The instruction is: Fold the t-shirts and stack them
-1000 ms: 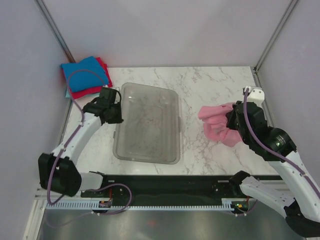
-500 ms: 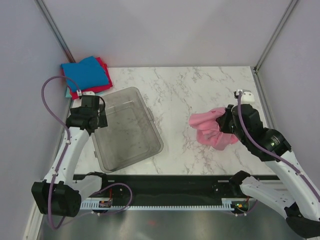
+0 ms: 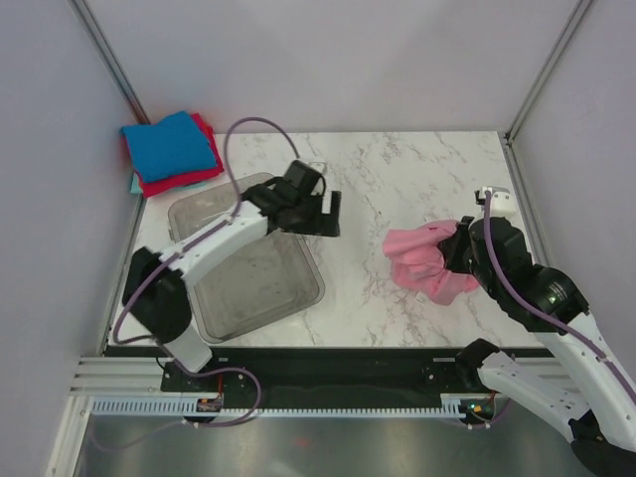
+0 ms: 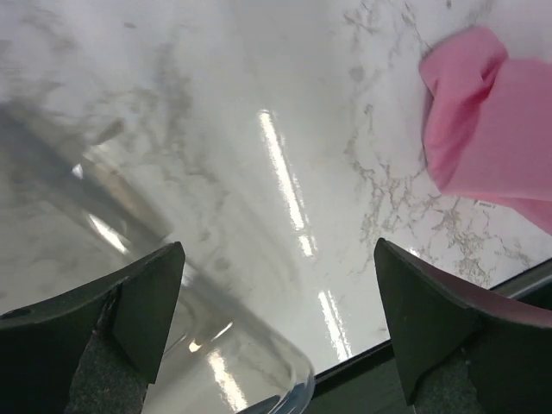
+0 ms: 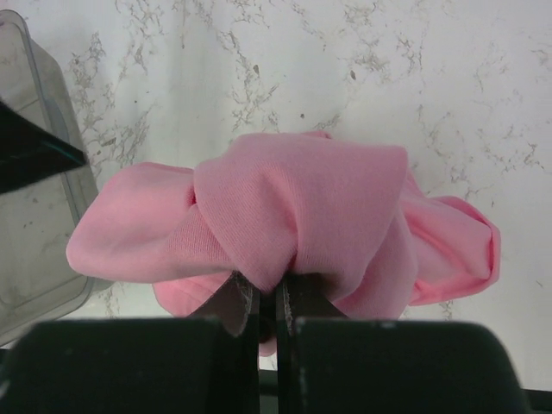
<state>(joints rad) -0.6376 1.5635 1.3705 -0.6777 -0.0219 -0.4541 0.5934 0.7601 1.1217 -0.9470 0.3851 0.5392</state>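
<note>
The crumpled pink cotton t-shirt (image 3: 422, 260) sits bunched to the right of the clear rectangular plastic bin (image 3: 248, 288), well apart from it, with bare marble between them. In the top view its long axis runs across the white marble-patterned surface (image 3: 397, 169), slanting a little toward the near edge as it leaves the bin. A rounded lobe at one end points back at the bin and the thicker end lies away from it. From the right wrist the shirt (image 5: 285, 224) stretches side to side, crosswise to the fingers, with a fold of cloth draped over the middle. The bin's corner (image 5: 34, 216) shows at the left of that view. Whether the bundle rests on the surface or hangs just above it cannot be told.

The right claw (image 3: 459, 253) grips the shirt on the side away from the bin. Its fingers (image 5: 246, 306) are pressed together on a pinch of pink cloth at the bundle's underside.

The left claw (image 3: 323, 214) hangs at the bin's far right corner and faces the shirt (image 4: 492, 129). Its jaws are spread wide with nothing between them, and the bin's rounded rim (image 4: 250, 379) shows below.

A folded stack of t-shirts (image 3: 171, 147), blue on top of red with teal at the bottom, lies beyond the bin's far left corner.
</note>
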